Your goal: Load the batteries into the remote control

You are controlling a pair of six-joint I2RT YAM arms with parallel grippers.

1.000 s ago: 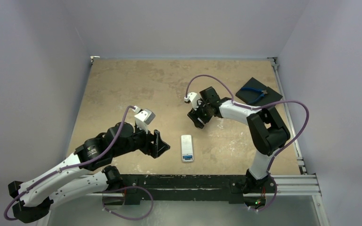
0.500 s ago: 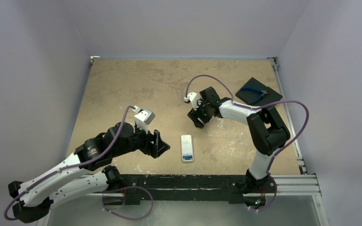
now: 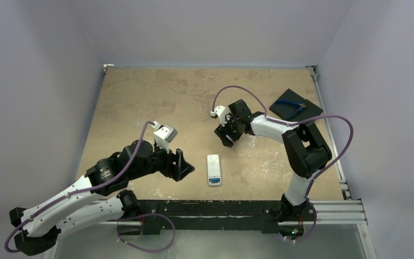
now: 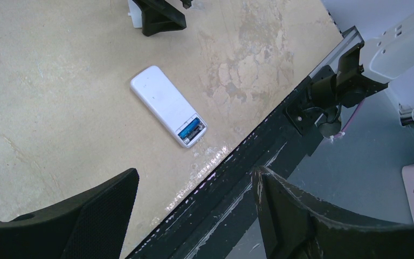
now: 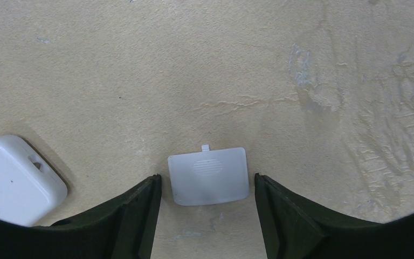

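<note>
Tan counter [image 3: 167, 102]: the remote control [image 4: 167, 105] lies back-up beyond our released left fingers [image 4: 86, 216], a blue battery [image 4: 190, 128] in its open bay. About half done, we judge. We cannot find the second battery, and the bay cover [image 5: 208, 176] lies between our released, empty right fingers [image 5: 135, 210].

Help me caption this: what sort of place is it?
Probably a robotics lab test cell: a worn tan table boxed in by lilac walls, a left arm and right arm bolted to a metal rail at its near edge, and a remote control lying on it.
</note>
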